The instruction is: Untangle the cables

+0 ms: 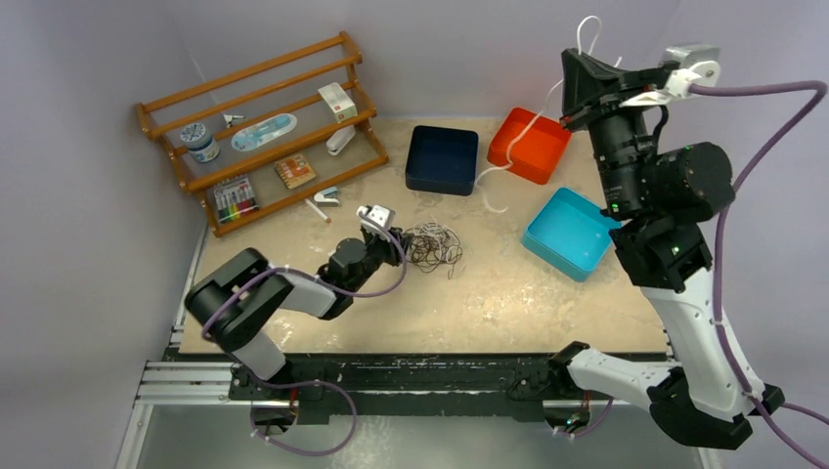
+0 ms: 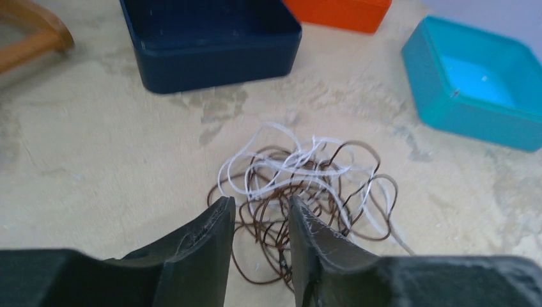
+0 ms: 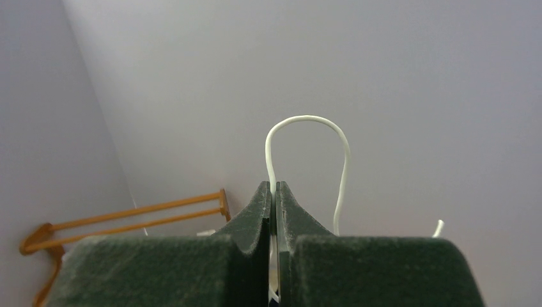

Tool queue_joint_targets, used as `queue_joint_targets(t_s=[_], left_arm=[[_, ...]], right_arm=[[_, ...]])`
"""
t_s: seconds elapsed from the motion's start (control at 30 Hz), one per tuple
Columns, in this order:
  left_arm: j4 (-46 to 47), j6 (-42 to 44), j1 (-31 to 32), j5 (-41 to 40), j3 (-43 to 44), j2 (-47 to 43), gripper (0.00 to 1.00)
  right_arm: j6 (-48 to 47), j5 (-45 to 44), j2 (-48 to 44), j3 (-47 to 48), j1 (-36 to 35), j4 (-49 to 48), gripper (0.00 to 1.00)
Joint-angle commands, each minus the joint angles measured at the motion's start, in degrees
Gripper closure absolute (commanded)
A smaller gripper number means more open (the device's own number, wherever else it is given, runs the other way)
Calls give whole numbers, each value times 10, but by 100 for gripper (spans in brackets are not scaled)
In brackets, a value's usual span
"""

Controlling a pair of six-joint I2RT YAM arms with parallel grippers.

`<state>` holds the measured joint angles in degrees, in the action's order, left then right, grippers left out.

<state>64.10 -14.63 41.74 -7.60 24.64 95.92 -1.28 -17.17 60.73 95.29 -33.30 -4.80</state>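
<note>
Your left gripper [image 2: 259, 204] sits low over the table [image 1: 508, 293], near its middle. Its jaws are parted by a narrow gap and hold nothing. The fingertips are at the near-left rim of the knot [image 2: 307, 185], and a few brown strands show through the gap. You cannot tell from these views whether the pads touch them.

The knot lies flat on the table, a loose tangle of brown loops with white strands laid over them. It is nearer than the navy tray [image 1: 442, 186] and well apart from it. The teal tray [image 1: 557, 256] stands off toward the right edge.

Your right gripper [image 3: 273, 185] is raised high above the far right corner. Its jaws are pressed together and pinch a white cable [image 3: 307, 118]. A short loop of it arches above the fingertips and drops back down beside the right finger. From the top view, the rest of this cable hangs down past the orange tray [image 1: 518, 168] at the far edge. Its lower end rests on the table just right of the navy tray, apart from the knot.

A wooden rack [image 1: 264, 137] fills the far left corner.
</note>
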Motion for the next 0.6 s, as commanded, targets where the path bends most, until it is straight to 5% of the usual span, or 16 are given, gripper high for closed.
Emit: queue_joint_targets(t_s=[0.0, 0.2, 0.3, 0.4, 0.57], left_arm=[[-59, -22, -3, -12, 20, -89, 61], [-207, -78, -3, -126, 48, -190, 40], [-368, -141, -8, -213, 96, -236, 24], [-536, -187, -42, -225, 172, -253, 23], [-653, -200, -89, -213, 233, -281, 22]], right_arm=[[-13, -21, 10, -4, 2, 16, 100], [-14, -1, 51, 1, 2, 58, 100], [-13, 6, 70, 2, 1, 62, 100], [-12, 6, 88, 7, 3, 51, 100], [-22, 10, 136, 46, 11, 29, 100]])
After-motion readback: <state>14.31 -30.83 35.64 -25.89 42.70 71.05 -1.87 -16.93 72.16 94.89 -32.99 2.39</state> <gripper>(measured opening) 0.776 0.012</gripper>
